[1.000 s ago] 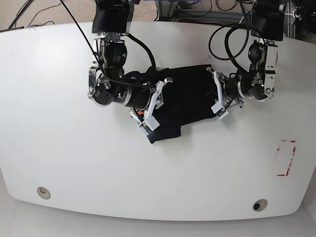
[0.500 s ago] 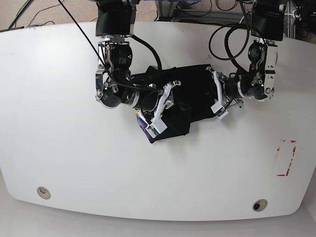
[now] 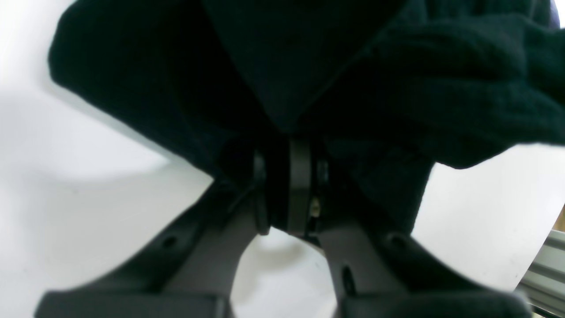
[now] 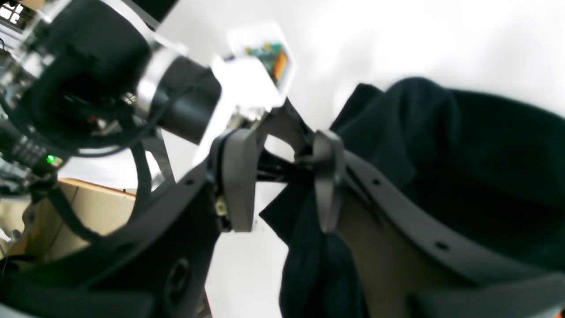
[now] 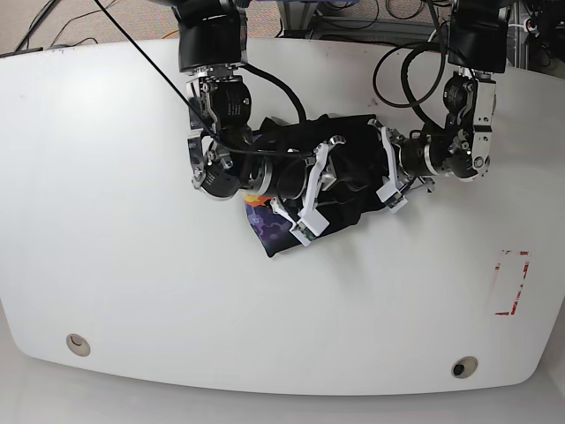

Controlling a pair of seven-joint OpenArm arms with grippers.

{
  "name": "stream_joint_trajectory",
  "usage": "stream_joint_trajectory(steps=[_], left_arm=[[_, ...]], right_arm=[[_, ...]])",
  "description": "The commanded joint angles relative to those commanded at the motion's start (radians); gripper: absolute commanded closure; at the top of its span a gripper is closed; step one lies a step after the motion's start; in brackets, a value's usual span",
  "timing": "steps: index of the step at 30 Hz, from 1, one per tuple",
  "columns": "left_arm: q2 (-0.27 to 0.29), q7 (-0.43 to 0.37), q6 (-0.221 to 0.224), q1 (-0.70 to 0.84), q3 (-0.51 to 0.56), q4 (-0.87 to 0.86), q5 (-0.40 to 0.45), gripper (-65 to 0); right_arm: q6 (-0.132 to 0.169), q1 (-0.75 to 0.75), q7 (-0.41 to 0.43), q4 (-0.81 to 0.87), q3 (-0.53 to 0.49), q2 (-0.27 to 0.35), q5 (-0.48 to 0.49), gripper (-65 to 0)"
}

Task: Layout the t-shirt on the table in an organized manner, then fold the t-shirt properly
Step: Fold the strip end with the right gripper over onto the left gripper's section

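The black t-shirt (image 5: 351, 140) lies bunched in a heap on the white table (image 5: 132, 265), a little behind its middle. A purple and orange patch (image 5: 263, 221) shows at the heap's near left corner. My left gripper (image 5: 381, 172) is at the heap's right edge, and the left wrist view shows the left gripper (image 3: 289, 185) shut on a fold of the t-shirt (image 3: 309, 66). My right gripper (image 5: 327, 187) reaches over the heap from the left. In the right wrist view the right gripper (image 4: 282, 176) stands open, with the t-shirt (image 4: 463, 154) draped against one finger (image 4: 326, 176).
A red tape rectangle (image 5: 510, 283) marks the table at the right. Two small round holes (image 5: 78, 344) (image 5: 463, 366) sit near the front edge. Cables hang from both arms behind the heap. The two grippers are close together over the cloth.
My right arm has swung rightward over the heap towards the left gripper, uncovering the coloured patch. The left gripper has stayed in place, shut on the cloth.
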Motion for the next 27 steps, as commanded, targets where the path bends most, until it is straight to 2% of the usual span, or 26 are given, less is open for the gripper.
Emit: stream_joint_trajectory(steps=[3, 11, 18, 23, 27], left_arm=[[0.0, 0.0, 0.0, 0.0, 0.0, 0.0, 0.002, -5.4], [0.0, 0.0, 0.0, 0.0, 0.0, -0.002, 0.0, -5.4], [0.0, 0.0, 0.0, 0.0, 0.0, -0.002, 0.0, -5.4], [0.0, -0.002, 0.0, 0.0, 0.0, -0.002, 0.0, -5.4], [0.0, -0.002, 0.0, 0.0, 0.0, 0.0, -0.002, -5.4]], right_arm=[[0.0, 0.02, 0.0, 0.0, 0.0, 0.0, -0.006, -21.6], [0.0, 0.031, 0.017, -0.005, -0.002, 0.069, -0.023, -21.6], [0.009, 0.032, 0.104, -0.005, -0.006, 0.152, -0.184, -20.9], [0.009, 0.028, 0.123, -0.005, -0.052, 0.153, -0.27, -20.9], [0.0, 0.011, 0.196, -0.005, -0.137, 0.149, -0.327, -20.9]])
